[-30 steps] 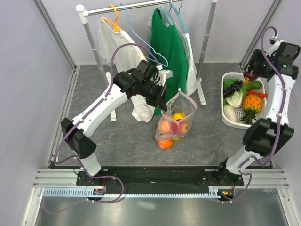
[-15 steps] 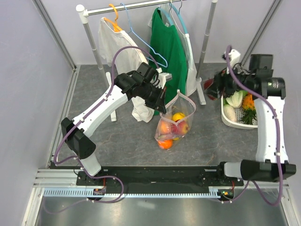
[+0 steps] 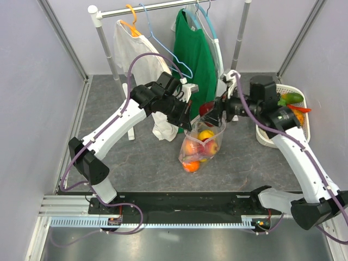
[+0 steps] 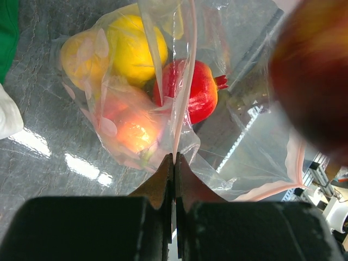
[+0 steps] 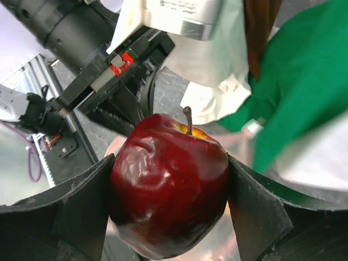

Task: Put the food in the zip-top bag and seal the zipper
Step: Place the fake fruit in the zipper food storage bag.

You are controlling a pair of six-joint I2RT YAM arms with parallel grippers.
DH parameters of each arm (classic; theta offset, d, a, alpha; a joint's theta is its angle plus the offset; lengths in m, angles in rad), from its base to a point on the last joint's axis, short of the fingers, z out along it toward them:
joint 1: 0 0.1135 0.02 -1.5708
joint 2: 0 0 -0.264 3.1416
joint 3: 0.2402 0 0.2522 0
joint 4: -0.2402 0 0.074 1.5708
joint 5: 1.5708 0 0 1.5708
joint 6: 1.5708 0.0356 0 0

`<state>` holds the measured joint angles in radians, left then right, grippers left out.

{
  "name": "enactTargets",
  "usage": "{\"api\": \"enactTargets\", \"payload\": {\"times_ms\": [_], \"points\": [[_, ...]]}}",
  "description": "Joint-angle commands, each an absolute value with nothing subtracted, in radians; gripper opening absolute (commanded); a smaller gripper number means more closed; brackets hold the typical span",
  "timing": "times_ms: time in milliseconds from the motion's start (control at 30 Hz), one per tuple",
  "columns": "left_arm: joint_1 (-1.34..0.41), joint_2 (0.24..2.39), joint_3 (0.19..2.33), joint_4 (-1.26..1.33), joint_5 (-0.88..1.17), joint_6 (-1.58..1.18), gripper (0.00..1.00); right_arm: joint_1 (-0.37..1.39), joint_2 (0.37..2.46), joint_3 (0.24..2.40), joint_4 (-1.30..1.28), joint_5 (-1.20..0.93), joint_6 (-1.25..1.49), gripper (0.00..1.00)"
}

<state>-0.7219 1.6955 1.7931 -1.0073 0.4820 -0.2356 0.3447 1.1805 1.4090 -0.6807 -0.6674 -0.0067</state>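
Grey marbled table top (image 3: 136, 157), enclosed by pale walls. At the far side stands a garment rack (image 3: 163, 6) carrying a white garment (image 3: 136, 54) and a green garment (image 3: 193, 54). A white basket (image 3: 263, 138) sits at the right edge, with green and red food pieces visible in it.

Markings: a small red and green label on the left gripper body shows in the right wrist view, too blurred to read. No other writing is legible.

Zip-top bag (image 3: 204, 136): near the table centre, hanging with its long axis roughly upright, mouth uppermost and spread open, bottom resting on the table. Its pink edge strip (image 4: 272, 187) curves around the open mouth.

Contents: a yellow lemon (image 4: 136, 49), a red pomegranate (image 4: 190, 92) and a peach-coloured fruit (image 4: 130, 133). An orange fruit (image 3: 191, 166) lies lowest, at the end nearest the arm bases.

Left gripper (image 4: 174, 160): jaws pressed together, pinching the bag's film at the left side of the mouth and holding it up.

Right gripper (image 5: 168, 212): fingers spread wide and clamped on either side of a red apple (image 5: 168, 201). The stem points up in the wrist view. From above, the apple sits at the far rim of the bag's mouth, just beside the left gripper. Contact with the film cannot be determined.
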Motion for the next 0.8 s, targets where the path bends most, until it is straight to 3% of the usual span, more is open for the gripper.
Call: {"api": "enactTargets", "payload": {"times_ms": [0,200,300,333,400,433,467,767], "points": [[-0.719,1.646,1.79,-0.973,0.52,-0.202,0.02,0.457,1.146,1.315,-0.465,-0.454,0.077,0.26],[-0.716,1.634,1.784,-0.962,0.518,-0.204,0.02,0.59,1.077,1.174,-0.384,-0.264,0.065,0.36],[-0.718,1.629,1.776,-0.959,0.525,-0.209,0.02,0.621,1.031,1.132,-0.39,-0.256,0.051,0.52],[-0.718,1.628,1.775,-0.957,0.526,-0.209,0.02,0.621,1.025,1.132,-0.408,-0.259,0.048,0.64],[-0.718,1.626,1.769,-0.957,0.528,-0.207,0.02,0.621,1.009,1.143,-0.434,-0.291,0.032,0.74],[-0.718,1.626,1.77,-0.957,0.526,-0.206,0.02,0.62,1.006,1.167,-0.471,-0.296,0.023,0.91],[-0.718,1.625,1.772,-0.957,0.529,-0.204,0.02,0.621,1.008,1.187,-0.492,-0.296,0.021,0.98],[-0.718,1.614,1.77,-0.957,0.528,-0.184,0.02,0.574,1.043,1.327,-0.687,-0.134,0.054,0.98]]}}
